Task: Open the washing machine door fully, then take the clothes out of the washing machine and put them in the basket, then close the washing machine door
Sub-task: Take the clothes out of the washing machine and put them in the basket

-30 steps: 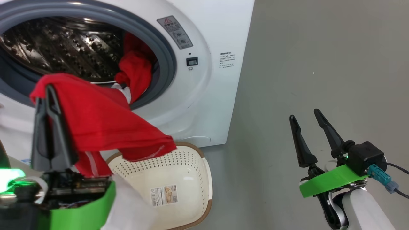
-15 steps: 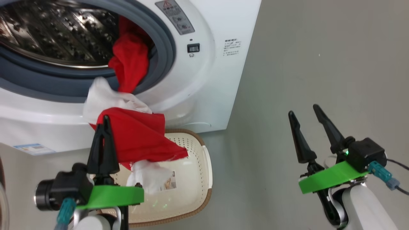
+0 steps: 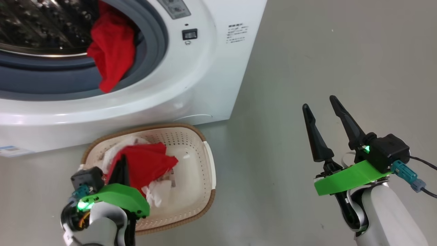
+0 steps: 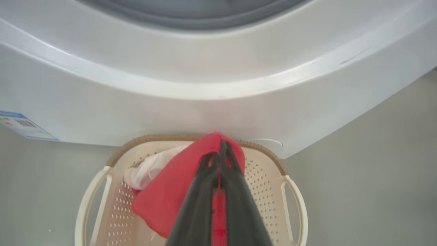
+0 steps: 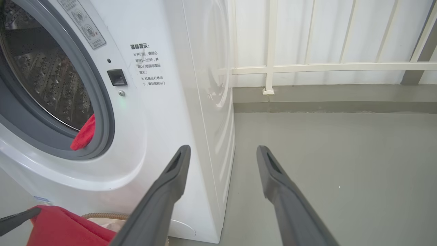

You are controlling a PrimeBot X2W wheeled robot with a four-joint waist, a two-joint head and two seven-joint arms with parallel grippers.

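Note:
The washing machine (image 3: 191, 85) stands with its drum open; its door is out of view. One red garment (image 3: 111, 54) of the clothes hangs over the grey gasket, also seen in the right wrist view as red fabric (image 5: 85, 135). The basket (image 3: 210, 160) sits on the floor right in front of the machine. My left gripper (image 3: 122, 160) is above it, shut on a red garment (image 3: 148, 162) that hangs with a white cloth (image 3: 157, 189). The left wrist view shows the shut fingers (image 4: 205, 191) pinching the red garment (image 4: 170, 194) above the basket (image 4: 295, 205). My right gripper (image 3: 318, 102) hangs open over bare floor.
Grey floor (image 3: 324, 51) stretches to the right of the machine. A white railing (image 5: 307, 67) and a wall stand behind that floor. A blue label (image 4: 20, 124) is low on the machine's front.
My left gripper has come down from the drum mouth toward the basket, carrying the red garment and white cloth with it. The head camera has tilted down. The right gripper has stayed put.

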